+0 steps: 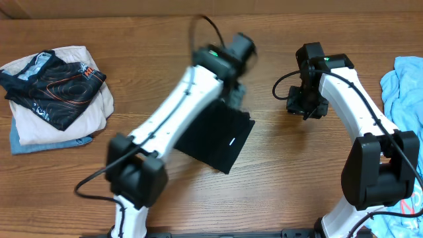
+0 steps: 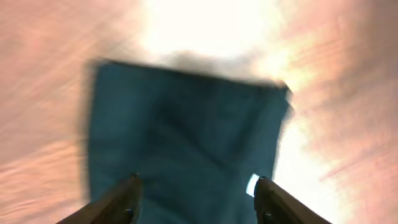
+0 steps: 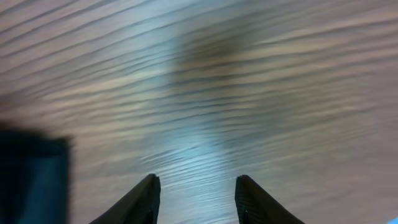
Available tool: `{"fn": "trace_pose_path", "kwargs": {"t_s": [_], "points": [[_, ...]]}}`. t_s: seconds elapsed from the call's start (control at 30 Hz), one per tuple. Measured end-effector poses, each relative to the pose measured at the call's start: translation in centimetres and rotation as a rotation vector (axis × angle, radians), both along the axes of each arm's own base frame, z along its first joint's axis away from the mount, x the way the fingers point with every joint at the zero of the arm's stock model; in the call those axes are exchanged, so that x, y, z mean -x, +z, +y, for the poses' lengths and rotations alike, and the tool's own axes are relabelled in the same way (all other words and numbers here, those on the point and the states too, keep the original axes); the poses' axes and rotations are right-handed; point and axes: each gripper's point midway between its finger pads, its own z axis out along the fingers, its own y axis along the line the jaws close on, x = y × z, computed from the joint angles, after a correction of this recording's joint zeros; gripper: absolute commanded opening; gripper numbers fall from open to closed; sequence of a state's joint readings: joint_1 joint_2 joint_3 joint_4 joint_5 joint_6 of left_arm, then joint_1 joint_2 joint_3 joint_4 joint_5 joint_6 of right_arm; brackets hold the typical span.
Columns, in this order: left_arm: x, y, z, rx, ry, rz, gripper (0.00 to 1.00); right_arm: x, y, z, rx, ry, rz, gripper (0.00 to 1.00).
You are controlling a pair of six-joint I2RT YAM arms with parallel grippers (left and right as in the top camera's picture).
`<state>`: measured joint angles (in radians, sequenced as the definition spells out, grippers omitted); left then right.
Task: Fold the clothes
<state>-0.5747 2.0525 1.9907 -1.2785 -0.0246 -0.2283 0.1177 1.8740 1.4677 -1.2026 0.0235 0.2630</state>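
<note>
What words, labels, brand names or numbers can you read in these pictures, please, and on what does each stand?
No text is legible.
On the black garment with orange line pattern, a small orange mark: too small to read.
On the folded plain black T-shirt, a small white tag: blurred, unreadable.

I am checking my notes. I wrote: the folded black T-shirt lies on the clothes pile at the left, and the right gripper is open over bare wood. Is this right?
One thing is wrong. The black T-shirt lies folded on the bare table in the middle, apart from the clothes pile, as the overhead view shows. The right gripper is indeed open over bare wood.
</note>
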Motion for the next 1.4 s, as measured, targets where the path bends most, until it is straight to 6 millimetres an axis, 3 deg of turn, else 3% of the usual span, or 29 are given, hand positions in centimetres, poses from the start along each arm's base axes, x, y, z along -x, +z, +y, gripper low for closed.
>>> {"fn": "trace_pose_path", "kwargs": {"t_s": [0.1,0.23,0.3,0.43,0.53,0.67,0.93,1.2,1.4], "points": [[-2.9,0.6,3.6,0.015,0.100,-0.040,0.64,0.1,0.1,2.3,-0.130,0.065,0.005,0.43],[-5.7,-0.3,8.6,0.057,0.230,-0.043,0.64,0.5,0.5,4.9,-0.254,0.123,0.012,0.47],[-6.3,-1.2,10.7,0.081,0.283,-0.015,0.64,0.8,0.7,6.1,-0.288,0.150,0.018,0.49],[-5.8,-3.4,12.5,0.111,0.329,0.080,0.65,1.4,0.9,8.6,-0.323,0.216,0.022,0.50],[-4.1,-5.3,12.5,0.114,0.336,0.186,0.71,1.4,0.9,11.0,-0.332,0.291,-0.007,0.52],[-3.5,-5.9,12.0,0.133,0.305,0.229,0.79,1.3,1.0,13.4,-0.333,0.366,-0.046,0.52],[-6.3,-5.5,11.1,0.186,0.257,0.116,0.80,3.1,0.7,16.7,-0.351,0.464,-0.033,0.50],[-6.8,-5.8,11.0,0.189,0.245,0.102,0.81,6.5,0.4,22.0,-0.503,0.596,-0.007,0.51],[-8.8,-5.3,10.6,0.219,0.235,0.020,0.83,9.1,-0.7,23.6,-0.557,0.619,0.049,0.51]]}}
